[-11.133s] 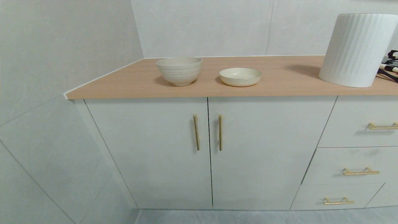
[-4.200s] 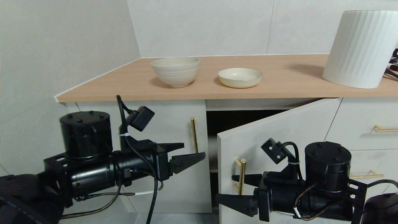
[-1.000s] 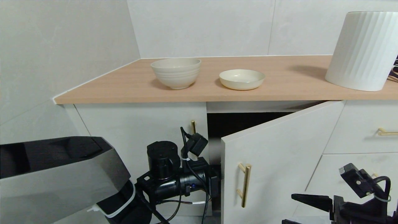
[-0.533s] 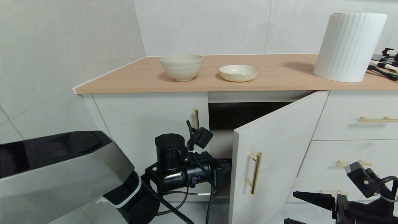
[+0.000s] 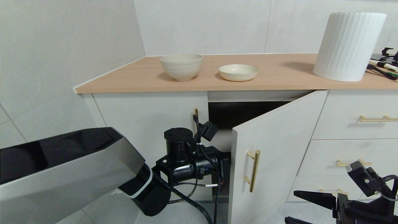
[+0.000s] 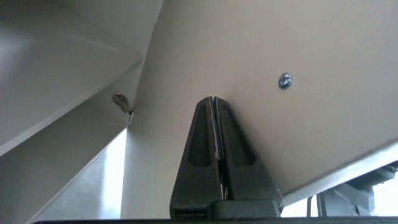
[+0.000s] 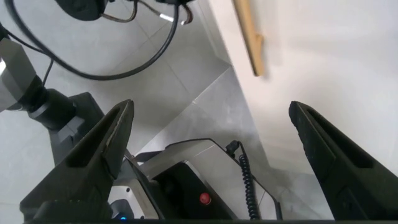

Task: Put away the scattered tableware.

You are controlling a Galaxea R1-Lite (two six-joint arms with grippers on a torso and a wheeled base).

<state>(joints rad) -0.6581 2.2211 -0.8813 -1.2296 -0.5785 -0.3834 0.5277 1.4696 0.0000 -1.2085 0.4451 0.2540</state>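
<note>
A deep cream bowl (image 5: 181, 67) and a shallow cream dish (image 5: 238, 72) stand side by side on the wooden countertop (image 5: 130, 84). Below them the right cabinet door (image 5: 276, 146) stands partly open, showing a dark interior (image 5: 242, 113). My left arm's wrist (image 5: 186, 161) sits in the gap at the door's free edge. My left gripper (image 6: 213, 99) is shut with nothing in it, its tip against the door's inner face (image 6: 298, 68). My right gripper (image 5: 297, 207) hangs low in front of the drawers, open and holding nothing; in its own view its fingers (image 7: 115, 146) spread wide above the floor.
A tall white ribbed cylinder (image 5: 349, 46) stands on the counter at the right, with utensils (image 5: 384, 63) behind it. The left door (image 5: 149, 124) is closed, its gold handle (image 5: 196, 112) beside the gap. The open door's handle (image 5: 253, 170) faces outward. Drawers (image 5: 357, 118) lie to the right.
The camera has shifted. The right door has swung further open, with my left arm now inside the gap behind it. My right gripper has stayed low and open.
</note>
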